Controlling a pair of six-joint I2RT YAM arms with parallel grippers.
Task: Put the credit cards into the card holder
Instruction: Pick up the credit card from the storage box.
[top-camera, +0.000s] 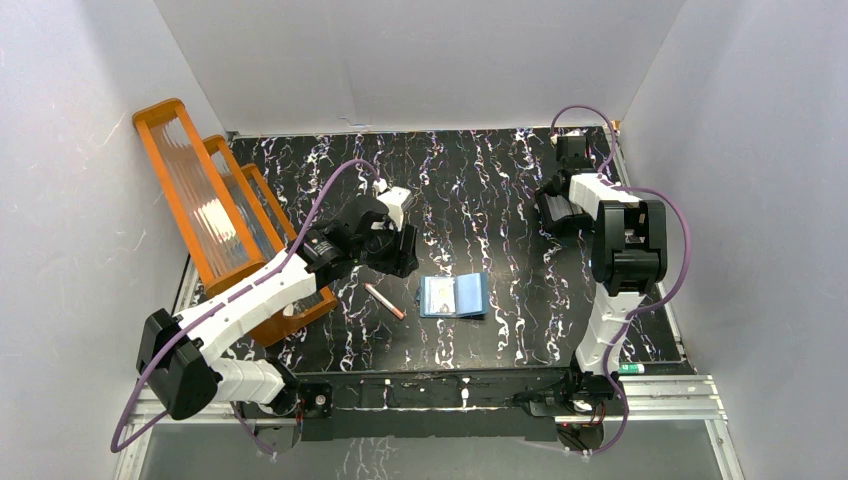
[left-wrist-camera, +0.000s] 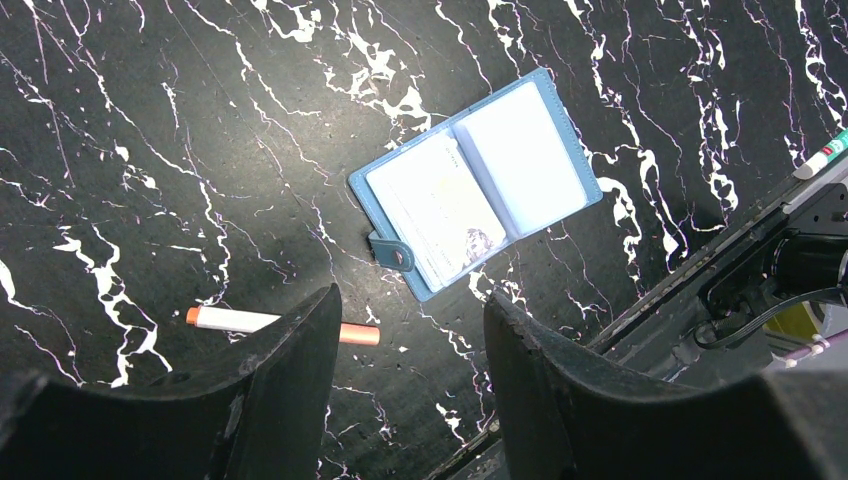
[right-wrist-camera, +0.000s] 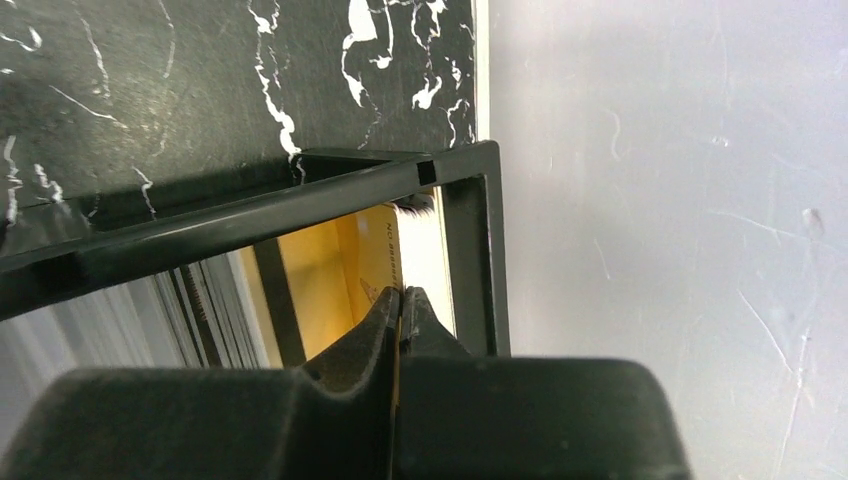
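- Card holder (top-camera: 455, 296) lies spread open on the table (top-camera: 480, 180) in the top view, roughly mid-front. The left gripper (top-camera: 392, 252) hangs just beside it on the left. The right gripper (top-camera: 553, 205) is way off at the far right edge, well apart from it.
- Left wrist: the left gripper (left-wrist-camera: 410, 310) has its fingers wide apart with nothing between them. The card holder (left-wrist-camera: 478, 190) is ahead of it with its clear pockets facing up, and a pen-like stick (left-wrist-camera: 280, 325) lies close by on the marble.
- Right wrist: the right gripper (right-wrist-camera: 402, 300) is down in the corner of the black tray (right-wrist-camera: 470, 200). Its fingers are pressed together on the thin edge of an orange-gold card (right-wrist-camera: 320, 270).
- Worries: that's a tiny pinch right at the edge, so I reckon the card could swivel or slip out on the lift. It could also catch the tray wall, which is right there. A paler card sits beside it and might get dragged along. Nothing pins the card holder either, so it may skate when a card gets pushed in.
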